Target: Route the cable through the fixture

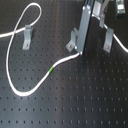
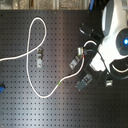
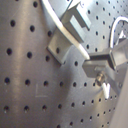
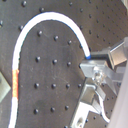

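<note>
One cable [image 1: 20,35] — white, one green band [image 1: 52,69]. Three metal clips — [image 1: 27,36], [image 1: 73,42], [image 1: 108,41]. One gripper [image 1: 81,50]. One perforated board [image 1: 75,100].

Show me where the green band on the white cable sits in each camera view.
First exterior view: short green band on the thin white cable, centre, lower left of the metal pincer.
Second exterior view: band lower centre, left of the grey clip.
First wrist view: not visible.
Second wrist view: not visible; only an orange-red mark.
Shared landmark: the cable.
</note>
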